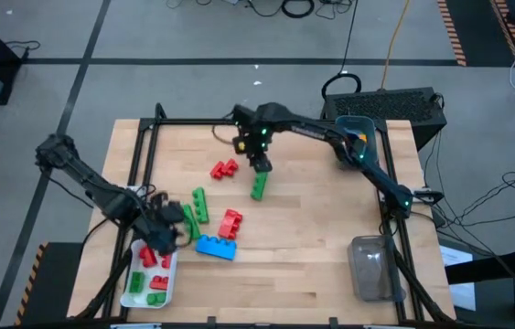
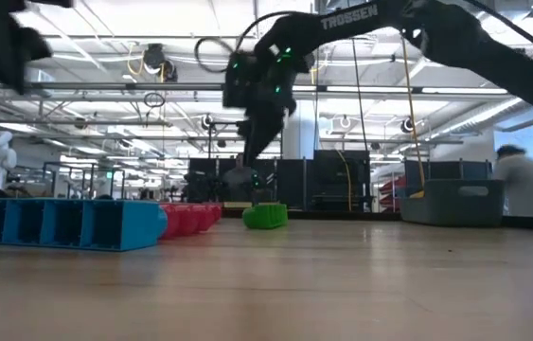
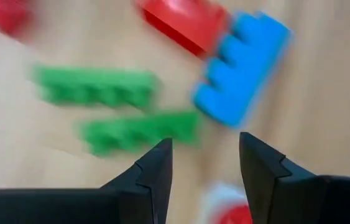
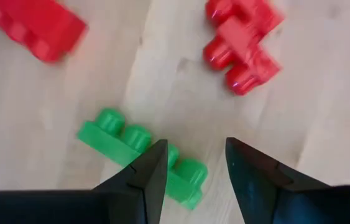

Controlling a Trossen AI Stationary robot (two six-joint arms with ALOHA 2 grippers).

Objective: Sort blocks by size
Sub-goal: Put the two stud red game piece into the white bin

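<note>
Blocks lie loose on the wooden table. Two green bars (image 3: 97, 87) (image 3: 140, 127), a blue block (image 3: 243, 65) and a red block (image 3: 187, 22) rest flat under my left gripper (image 3: 202, 146). It hangs open and empty near the table's left front, beside the white tray (image 1: 136, 291). My right gripper (image 4: 193, 146) hangs open and empty over a green block (image 4: 134, 146) at mid-table. It is clear above that block (image 2: 264, 216) in the low view. A cluster of red blocks (image 4: 243, 43) lies close by, and another red block (image 4: 35, 28) farther off.
The white tray at the front left holds several red and green blocks (image 1: 152, 274). A teal bin (image 1: 356, 132) stands at the far right and a clear bin (image 1: 370, 267) at the near right. Bare wood shows between mid-table and the right edge.
</note>
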